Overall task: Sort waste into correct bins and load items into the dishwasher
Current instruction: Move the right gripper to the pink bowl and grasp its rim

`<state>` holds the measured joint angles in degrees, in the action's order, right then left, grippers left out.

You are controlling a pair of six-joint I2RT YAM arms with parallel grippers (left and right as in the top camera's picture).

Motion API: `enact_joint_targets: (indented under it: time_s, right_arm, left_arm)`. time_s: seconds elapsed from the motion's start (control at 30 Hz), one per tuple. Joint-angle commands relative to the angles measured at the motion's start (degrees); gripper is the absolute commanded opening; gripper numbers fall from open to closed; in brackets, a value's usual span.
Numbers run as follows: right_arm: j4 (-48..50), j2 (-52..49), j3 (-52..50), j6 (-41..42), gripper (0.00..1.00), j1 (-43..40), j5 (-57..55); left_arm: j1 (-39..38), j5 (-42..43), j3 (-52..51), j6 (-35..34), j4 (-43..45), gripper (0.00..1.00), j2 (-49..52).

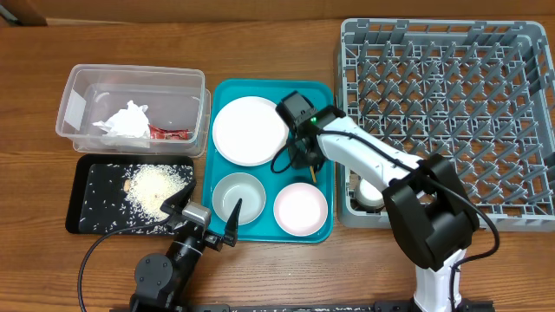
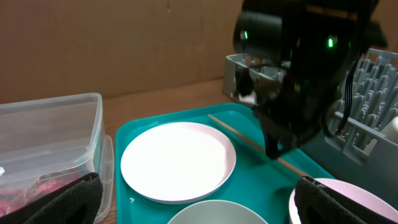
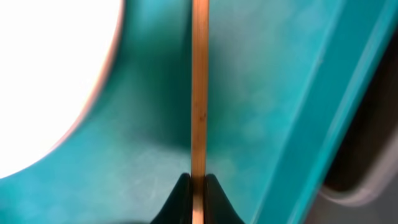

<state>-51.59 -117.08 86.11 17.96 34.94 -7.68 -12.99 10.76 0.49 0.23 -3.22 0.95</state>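
Note:
My right gripper (image 1: 305, 163) is shut on a thin wooden chopstick (image 3: 199, 93) low over the right side of the teal tray (image 1: 321, 95). The chopstick also shows in the left wrist view (image 2: 244, 139); I see only one. The white plate (image 1: 250, 130), grey metal bowl (image 1: 238, 196) and pale pink bowl (image 1: 301, 209) sit on that tray. My left gripper (image 1: 208, 217) is open and empty at the tray's near-left edge, facing the grey bowl (image 2: 217, 213). The clear tub (image 1: 82, 87) holds the white napkin (image 1: 126, 121) and red wrapper (image 1: 169, 133). Rice (image 1: 158, 186) lies on the black tray (image 1: 91, 212).
The grey dishwasher rack (image 1: 451, 87) stands right of the teal tray. A small white cup (image 1: 368, 192) sits in its near-left corner, partly hidden by my right arm. A brown cardboard wall (image 2: 112, 43) runs behind the table.

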Motion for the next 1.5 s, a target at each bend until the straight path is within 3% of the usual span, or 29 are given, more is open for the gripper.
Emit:
enact_joint_targets:
  time_s: [0.0, 0.3, 0.57, 0.63, 0.67, 0.73, 0.87, 1.07, 1.23, 1.47]
  right_arm:
    - [-1.4, 7.54, 6.69, -0.02, 0.04, -0.5, -2.45]
    - [-6.47, 14.67, 9.68, -0.02, 0.04, -7.65, -3.43]
    - [-5.27, 13.31, 0.94, -2.54, 0.04, -13.81, -1.6]
    - [-5.42, 13.31, -0.28, -3.43, 0.15, -13.75, -0.85]
    - [-5.79, 13.31, -0.26, -3.45, 0.28, -13.53, -0.9]
    - [-6.01, 14.05, -0.2, -3.43, 0.43, -12.83, -0.85]
    - [-6.38, 18.12, -0.2, -3.45, 0.56, -9.62, 0.26]
    - [-8.28, 22.29, -0.24, -11.61, 0.58, -1.6, 12.35]
    - [-10.23, 20.7, -4.02, -16.41, 0.57, 5.2, 12.94]
    - [2.45, 18.56, -17.51, -19.12, 0.58, 6.84, 6.64]
  left_arm:
    - [0.33, 0.7, -0.24, 0.9, 0.02, 1.0, -0.7]
    - [0.33, 0.7, -0.24, 0.92, 0.02, 1.0, -0.7]
    - [0.33, 0.7, -0.24, 0.92, 0.02, 1.0, -0.7]
    - [0.33, 0.7, -0.24, 0.9, 0.02, 1.0, -0.7]
    - [0.33, 0.68, -0.24, 0.92, 0.02, 1.0, -0.7]
    - [0.33, 0.7, -0.24, 0.92, 0.02, 1.0, -0.7]
    - [0.33, 0.7, -0.24, 0.9, 0.02, 1.0, -0.7]
    - [0.33, 0.7, -0.24, 0.92, 0.02, 1.0, -0.7]
    - [0.33, 0.7, -0.24, 0.9, 0.02, 1.0, -0.7]
    - [0.33, 0.7, -0.24, 0.9, 0.02, 1.0, -0.7]
